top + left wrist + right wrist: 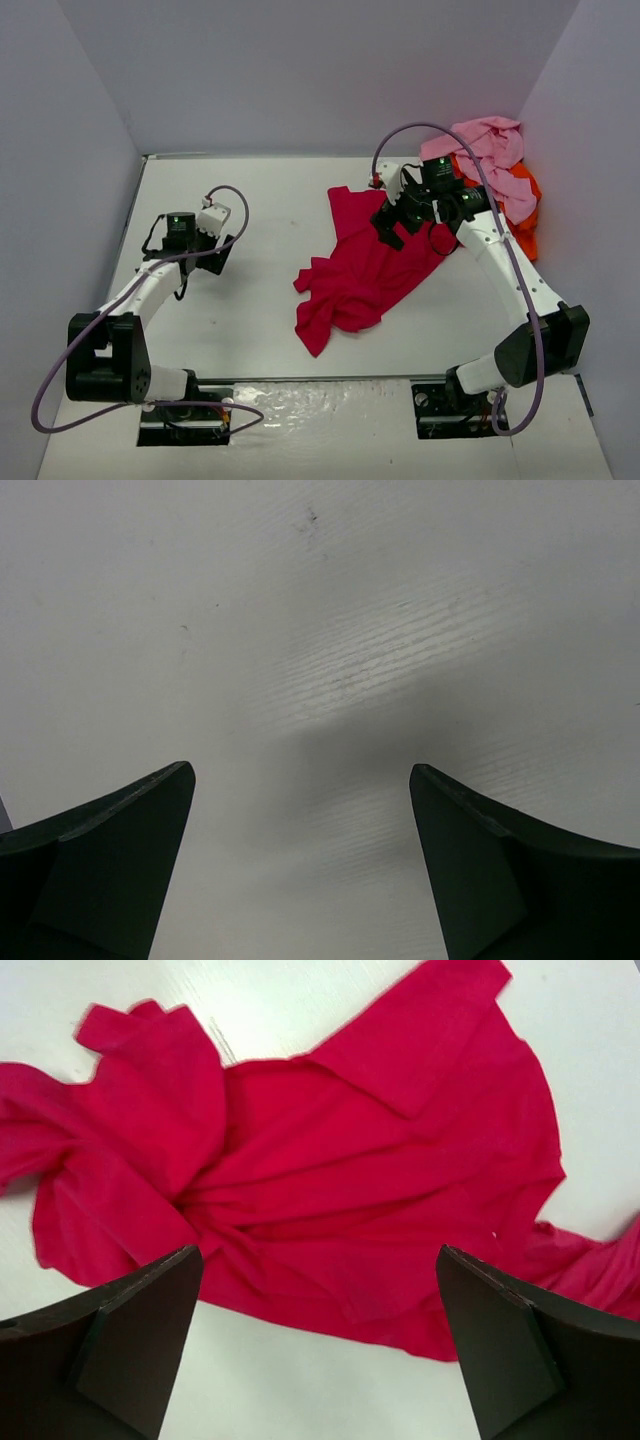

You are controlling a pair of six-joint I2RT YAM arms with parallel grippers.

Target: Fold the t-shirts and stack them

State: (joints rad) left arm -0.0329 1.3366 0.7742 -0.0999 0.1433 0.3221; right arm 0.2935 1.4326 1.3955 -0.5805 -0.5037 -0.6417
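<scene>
Obs. The crimson-red short-sleeved cloth t-shirt (365,265) lies crumpled on the white bench (270,190), right of centre, neither flat nor folded. Its long axis runs on a diagonal. One end is at the far side, by the right arm's wrist. The other is at the near left, where the cloth bunches into a twist of creases.

A light pink cloth shirt (490,150) and an orange cloth shirt (525,225) sit heaped together in the far right corner. We cannot tell whether the crimson shirt touches that heap.

Right tool (315,1252): jaws wide apart, nothing between them. It hangs over the far-right part of the crimson shirt. In its wrist view the cloth fills the field ahead of the fingers, with a flat flap at the far right and creases converging toward the left.

Left tool (300,770): jaws apart as well, with only bare bench beneath. From above it stands well apart from the shirt, off to the left.

Judgement. We judge that folding has not begun and the shirt must first be spread. The deciding relation is that the shirt lies under and ahead of the right tool, so the right arm is much the nearer. The bunched end points toward the left arm's side.

The next move likely calls for a pinch on a single edge or corner, then a pull along the diagonal. The risk is catching several layers in the twist.
</scene>
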